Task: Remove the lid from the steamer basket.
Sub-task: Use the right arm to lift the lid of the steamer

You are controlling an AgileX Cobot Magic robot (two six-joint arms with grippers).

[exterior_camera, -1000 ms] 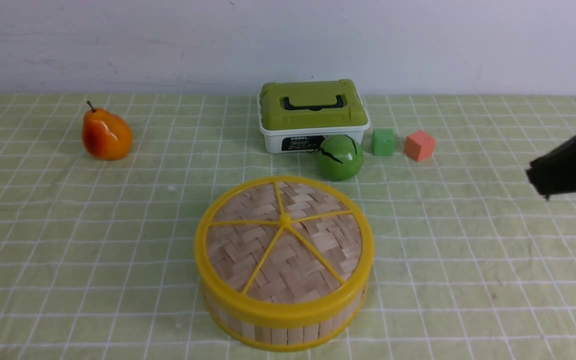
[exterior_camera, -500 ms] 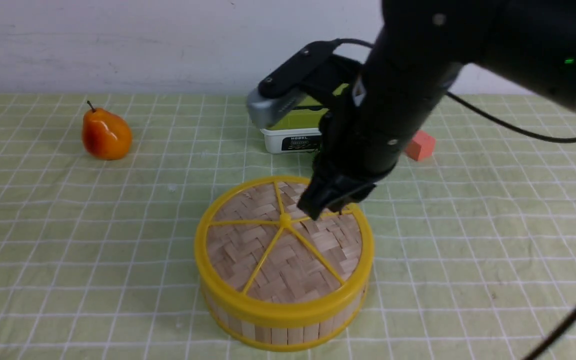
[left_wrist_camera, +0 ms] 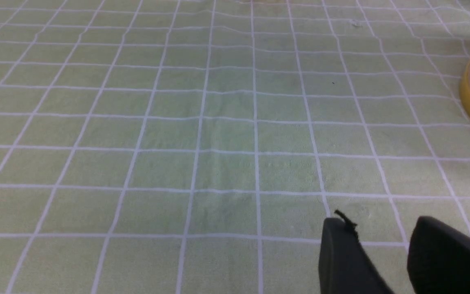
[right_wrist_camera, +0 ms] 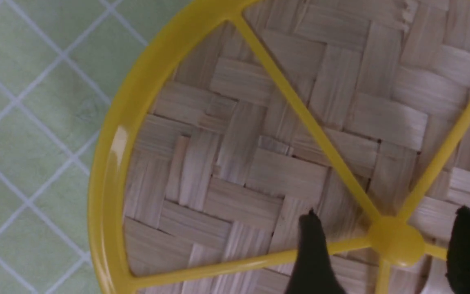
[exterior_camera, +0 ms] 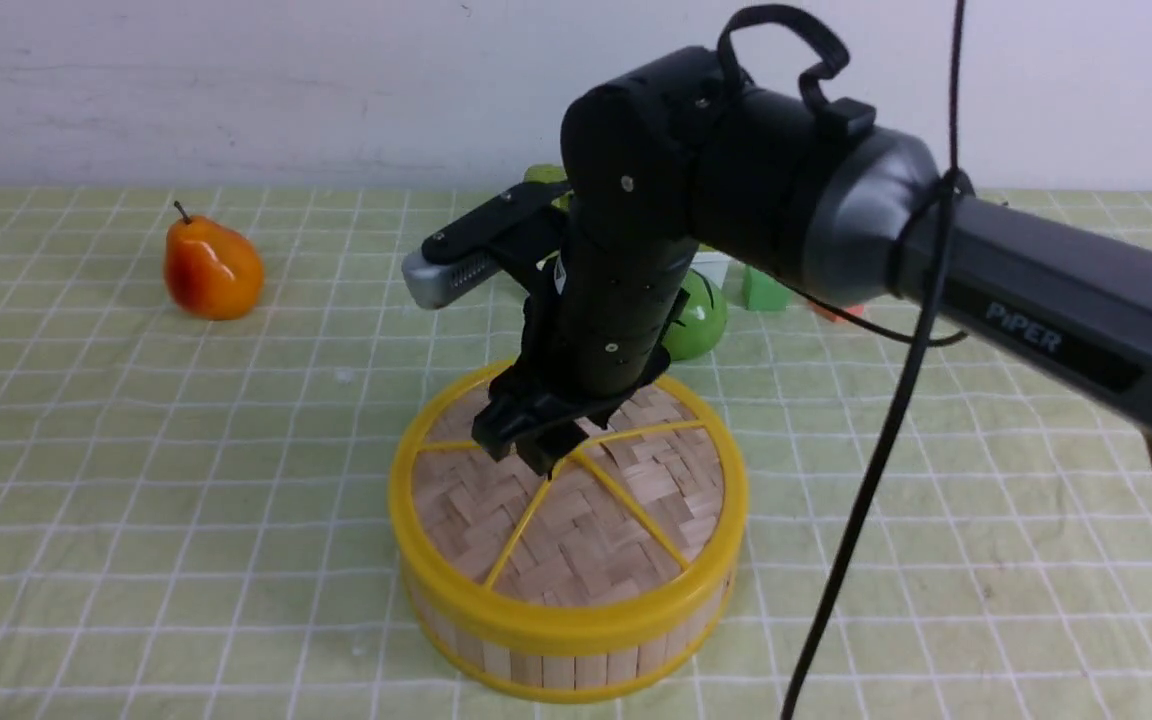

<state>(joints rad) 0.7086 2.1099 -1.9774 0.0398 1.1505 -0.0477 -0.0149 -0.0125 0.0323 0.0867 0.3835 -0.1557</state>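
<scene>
Yellow-rimmed woven bamboo lid (exterior_camera: 566,500) sits flush on the steamer basket (exterior_camera: 556,665), lower centre of the front view, not lifted. Right gripper (exterior_camera: 526,445) is down over the lid's middle with its jaws wide apart and holding nothing. Left gripper (left_wrist_camera: 386,239) is parked over bare tablecloth (left_wrist_camera: 178,122), jaws apart, empty.

Risks, as I judge them:
- The knob (right_wrist_camera: 396,241) is small and looks smooth. It sits nearer one finger than the other, so a close from here may nudge it sideways or pinch and slip.
- If the lid fits tight, the basket could rise with it, since nothing holds the basket down.
- Going lower would push the fingertips (right_wrist_camera: 312,228) into the weave.
- The cable (exterior_camera: 876,480) hangs close to the basket's right side and could drag on it.

Views:
- Right wrist view alone shows the knob between the fingers, with gaps on both sides. In the front view the gripper hides it.
- Front view alone shows the whole basket, the lid seating, and the pear (exterior_camera: 213,270) at upper left.
- Left wrist view adds only a sliver of basket wall at its right edge.
</scene>
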